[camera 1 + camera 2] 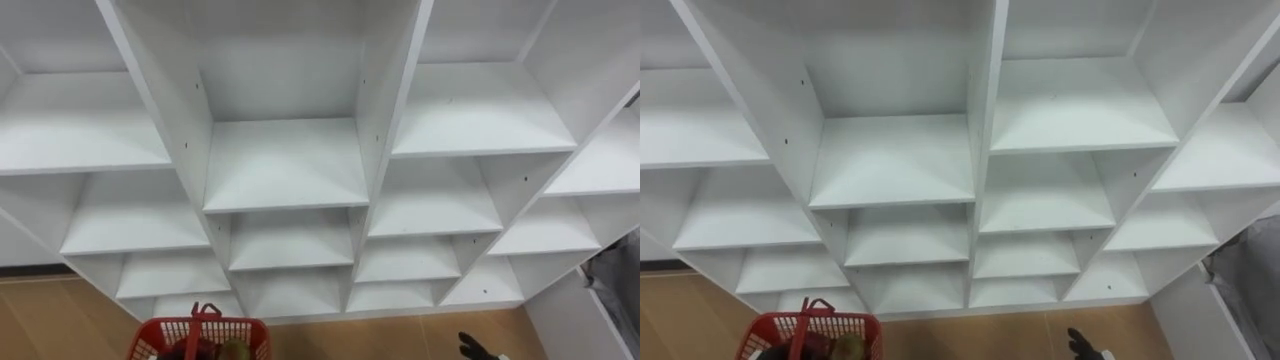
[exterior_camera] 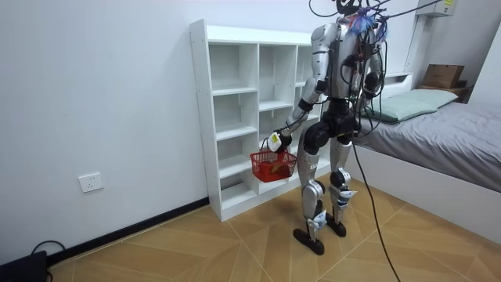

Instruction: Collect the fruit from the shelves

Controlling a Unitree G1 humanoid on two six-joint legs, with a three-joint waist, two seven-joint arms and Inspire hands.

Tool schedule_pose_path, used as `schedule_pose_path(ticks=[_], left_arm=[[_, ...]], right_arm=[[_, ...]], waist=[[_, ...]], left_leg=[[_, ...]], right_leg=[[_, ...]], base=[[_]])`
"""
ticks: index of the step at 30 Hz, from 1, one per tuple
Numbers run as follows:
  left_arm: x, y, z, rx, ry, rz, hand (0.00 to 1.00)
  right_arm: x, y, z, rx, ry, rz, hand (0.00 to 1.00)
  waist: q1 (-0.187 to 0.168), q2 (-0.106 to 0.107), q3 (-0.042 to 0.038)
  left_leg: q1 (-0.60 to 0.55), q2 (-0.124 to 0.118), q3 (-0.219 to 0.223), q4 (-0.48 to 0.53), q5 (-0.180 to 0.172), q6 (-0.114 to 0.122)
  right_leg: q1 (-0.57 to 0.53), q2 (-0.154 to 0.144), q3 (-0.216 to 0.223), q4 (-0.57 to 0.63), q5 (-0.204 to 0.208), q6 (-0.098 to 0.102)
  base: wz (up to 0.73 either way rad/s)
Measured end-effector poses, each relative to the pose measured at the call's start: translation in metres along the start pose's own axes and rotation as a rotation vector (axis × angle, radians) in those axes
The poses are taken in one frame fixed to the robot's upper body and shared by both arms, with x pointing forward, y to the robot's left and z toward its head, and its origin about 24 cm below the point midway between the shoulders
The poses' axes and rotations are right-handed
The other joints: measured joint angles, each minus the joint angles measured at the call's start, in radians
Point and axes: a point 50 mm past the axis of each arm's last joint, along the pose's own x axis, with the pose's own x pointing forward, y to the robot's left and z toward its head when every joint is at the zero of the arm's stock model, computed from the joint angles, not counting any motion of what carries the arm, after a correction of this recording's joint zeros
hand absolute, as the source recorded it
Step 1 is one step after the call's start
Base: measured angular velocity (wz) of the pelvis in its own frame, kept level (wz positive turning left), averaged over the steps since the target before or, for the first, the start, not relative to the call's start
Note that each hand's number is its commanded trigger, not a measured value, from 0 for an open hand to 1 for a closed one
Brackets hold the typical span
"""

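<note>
The white closet [image 1: 285,165] of open shelves rises in front of me. A red plastic basket [image 1: 160,338] hangs low at my left side, its handle upright. Inside it lie a green fruit [image 1: 233,350] and something dark red. In the room view I stand facing the closet [image 2: 235,117], and my left hand [image 2: 275,142] is curled round the handle of the basket [image 2: 274,166] at thigh height. My right hand [image 1: 470,346] shows as a dark tip at the bottom edge, right of the basket and below the lowest shelves.
Wooden floor [image 1: 400,335] runs along the closet's foot. A bed [image 2: 446,133] with a grey cover stands close on the room view's right, and its edge [image 1: 615,290] shows at my right. A wall socket [image 2: 91,182] sits left of the closet.
</note>
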Motion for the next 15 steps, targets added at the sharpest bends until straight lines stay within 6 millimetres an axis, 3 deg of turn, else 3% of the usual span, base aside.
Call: schedule_pose_path(ticks=[5,15], left_arm=[[-0.001,0.000,-0.005,0.000,0.019,0.001,1.00],[-0.003,0.000,-0.015,-0.012,0.073,0.009,1.00]], right_arm=[[-0.001,0.000,-0.005,0.002,0.022,-0.006,0.00],[-0.003,0.002,-0.018,0.039,0.088,-0.015,0.00]], waist=[[-0.001,0.005,0.0015],[-0.002,0.010,-0.0038]], left_leg=[[0.000,0.000,0.001,0.000,-0.001,0.000],[0.000,0.000,0.003,0.000,-0.004,-0.001]], right_leg=[[-0.001,0.000,0.000,0.000,0.000,0.000],[-0.002,0.001,0.001,0.000,-0.004,0.001]], base=[[0.00],[0.00]])
